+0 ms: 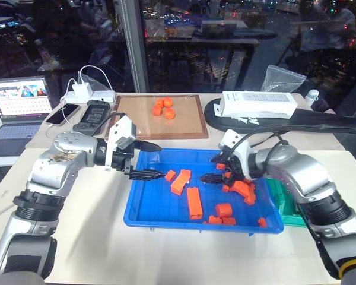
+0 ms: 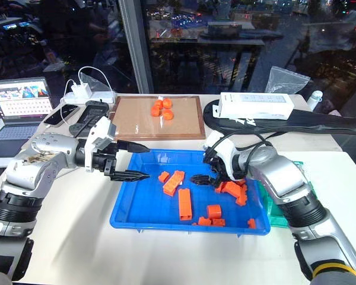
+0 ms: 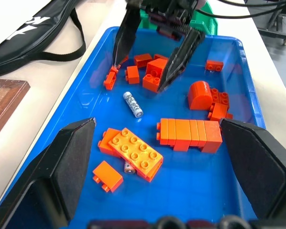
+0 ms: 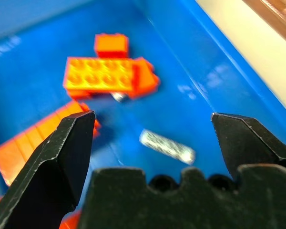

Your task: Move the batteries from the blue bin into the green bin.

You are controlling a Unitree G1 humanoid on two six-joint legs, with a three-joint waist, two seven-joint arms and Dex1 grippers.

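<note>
Wide open and empty above a battery (image 3: 133,104) in the blue bin (image 1: 143,215), the right gripper (image 3: 145,64) must next descend and pinch it.

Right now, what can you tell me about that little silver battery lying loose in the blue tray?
The battery is a slim silver-grey cylinder with dark print along its side, metallic looking. It lies flat on the bare floor of the blue bin, touching no block, with orange blocks around it. The open right gripper hangs just above and beyond it, not gripping it. A second battery peeks from under the studded orange block.
</note>
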